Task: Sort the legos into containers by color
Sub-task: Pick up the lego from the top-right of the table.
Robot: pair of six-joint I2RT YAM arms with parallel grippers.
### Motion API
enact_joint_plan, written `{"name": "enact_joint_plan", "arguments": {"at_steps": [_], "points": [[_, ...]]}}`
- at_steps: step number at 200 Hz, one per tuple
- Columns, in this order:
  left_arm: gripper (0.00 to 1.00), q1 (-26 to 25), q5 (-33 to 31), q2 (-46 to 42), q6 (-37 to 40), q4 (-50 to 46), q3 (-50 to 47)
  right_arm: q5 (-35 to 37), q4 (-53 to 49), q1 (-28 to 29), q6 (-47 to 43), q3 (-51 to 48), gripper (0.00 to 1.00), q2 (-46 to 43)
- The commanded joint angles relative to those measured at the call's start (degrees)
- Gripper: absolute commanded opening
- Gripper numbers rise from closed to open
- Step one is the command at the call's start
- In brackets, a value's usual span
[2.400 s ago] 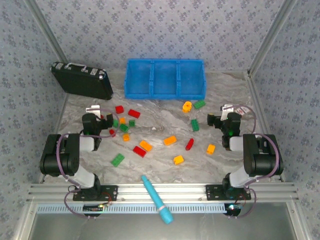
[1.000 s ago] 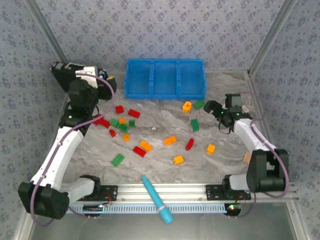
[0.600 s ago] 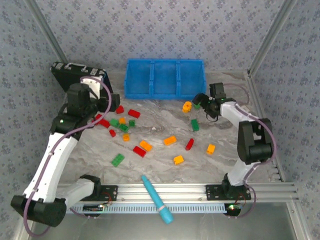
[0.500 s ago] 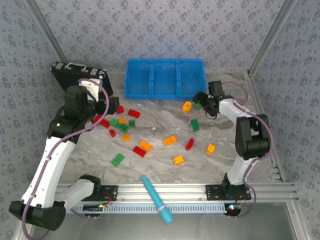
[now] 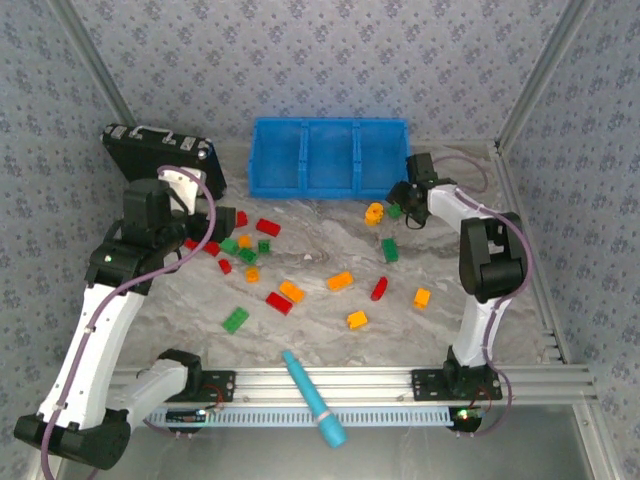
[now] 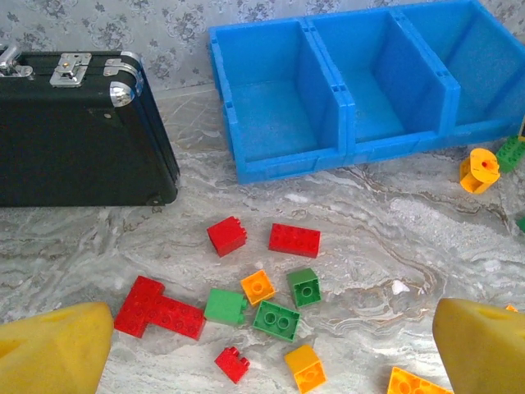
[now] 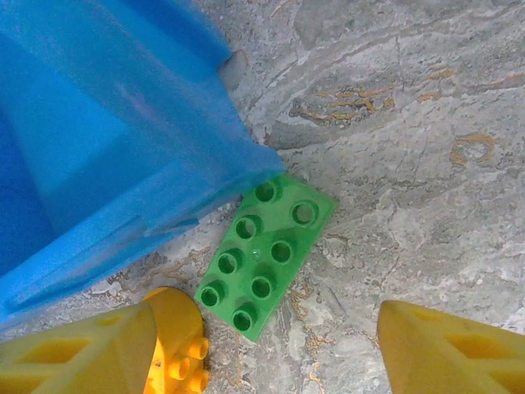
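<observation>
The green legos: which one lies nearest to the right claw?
The eight-stud green lego at the blue bin corner, under the right claw; other greens lie farther off.

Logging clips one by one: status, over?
Left gripper open over loose bricks. Right gripper open over green brick beside bin corner. Yellow piece crowds one finger.

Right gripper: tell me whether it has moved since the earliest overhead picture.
Yes. The right gripper has swung left and farther from the bases, to the right front corner of the bright blue plastic bin, over a green eight-stud brick.
</observation>
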Motion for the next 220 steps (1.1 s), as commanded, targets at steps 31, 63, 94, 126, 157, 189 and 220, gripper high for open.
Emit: {"name": "enact_joint_plan", "arguments": {"at_steps": [31, 63, 94, 126, 157, 189, 220], "points": [[1.0, -0.36, 1.2, -0.01, 1.72, 0.95, -0.63, 2.08, -1.62, 0.53, -1.89, -2.68, 0.64, -4.7], [1.0, -0.31, 1.22, -0.65, 1.98, 0.95, -0.86, 0.76, -2.15, 0.31, -1.72, -0.79, 0.55, -1.57], [1.0, -0.31, 0.87, -1.28, 2.35, 0.67, -1.02, -0.97, -1.01, 0.41, -1.63, 0.93, 0.54, 1.8], [1.0, -0.36, 1.17, -1.52, 2.03, -0.74, -0.01, -0.75, -0.8, -0.14, -2.16, 2.83, 0.57, 3.59], [1.0, -0.31, 1.85, -1.62, 1.97, -0.85, 0.03, -1.24, -1.3, -1.09, -1.81, 4.66, 0.62, 5.86], [1.0, -0.33, 1.73, -0.94, 2.29, -0.89, 0.29, -1.44, -2.3, -0.94, -1.96, 7.08, 0.69, 8.97], [1.0, -0.36, 1.75, 0.14, 2.79, -1.09, 0.68, -0.06, -4.51, -0.61, -2.34, 9.05, 0.7, 11.57]]}}
